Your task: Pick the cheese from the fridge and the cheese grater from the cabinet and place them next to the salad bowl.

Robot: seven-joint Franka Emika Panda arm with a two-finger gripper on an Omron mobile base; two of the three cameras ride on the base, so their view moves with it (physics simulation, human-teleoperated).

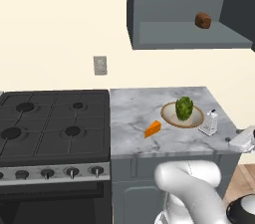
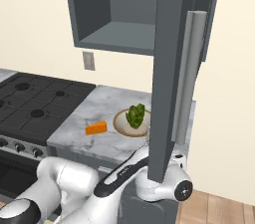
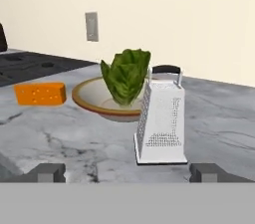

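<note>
The grater (image 3: 161, 118) is standing upright on the marble counter (image 1: 134, 118), grey-white stone with darker veins running through it. It's a tapered silver-white box with tiny punched holes on the faces and a dark loop handle on top. It sits just beside the salad bowl (image 1: 195, 118), on the side near the counter's right edge, and I can't tell if the two actually touch.

The bowl is shallow, round and tan with a slightly darker rim, and there's a crinkly green lump of salad (image 3: 126, 76) sitting in it. On the bowl's other side, a little apart from it, the cheese (image 1: 153, 129) lies flat on the stone: a small orange wedge with pale dots on its face.

The gripper (image 3: 127, 172) is released, with its jaws spread wide and nothing between them, low to the counter and just short of the grater. Its two dark blocky fingertips (image 3: 47, 172) stand on either side.

Up above, the grey-blue cabinet (image 1: 149, 14) is open, with a small brown rounded lump (image 1: 202, 20) on its shelf. Left of the counter is a black gas stove (image 1: 50, 123) with round knobs.
</note>
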